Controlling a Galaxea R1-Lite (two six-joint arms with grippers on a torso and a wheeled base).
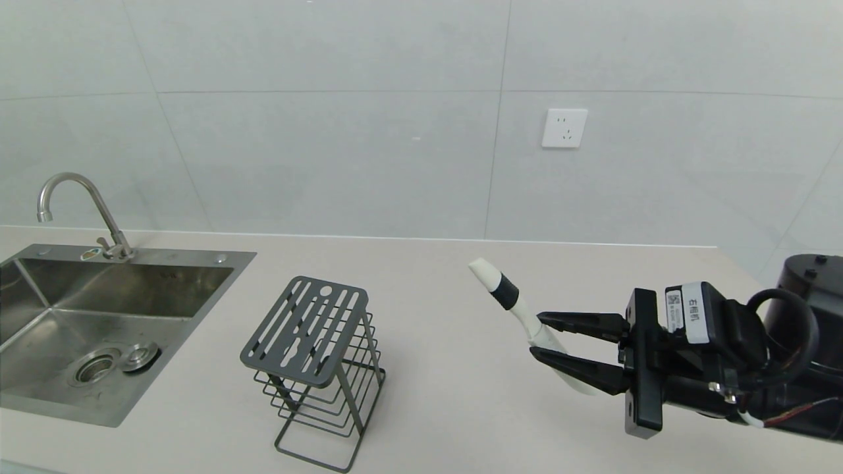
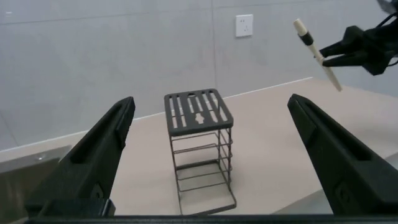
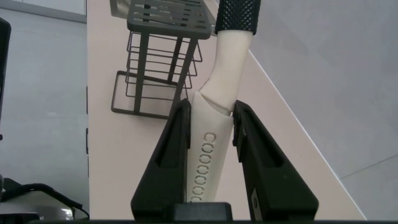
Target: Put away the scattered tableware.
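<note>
My right gripper (image 1: 540, 336) is shut on a white utensil (image 1: 510, 299) with a black band, holding it tilted in the air above the right part of the counter. In the right wrist view the fingers (image 3: 177, 134) clamp its perforated white part (image 3: 208, 155), and the black textured band (image 3: 239, 15) points toward the rack. A dark wire rack (image 1: 309, 368) with a slotted top stands on the counter to the left of the utensil. My left gripper (image 2: 211, 102) is open and empty, facing the rack (image 2: 199, 143) from a distance.
A steel sink (image 1: 39, 260) with a curved faucet (image 1: 72, 197) is set into the counter at the left. A beige counter (image 1: 448, 276) runs to a tiled wall with a white socket (image 1: 564, 128).
</note>
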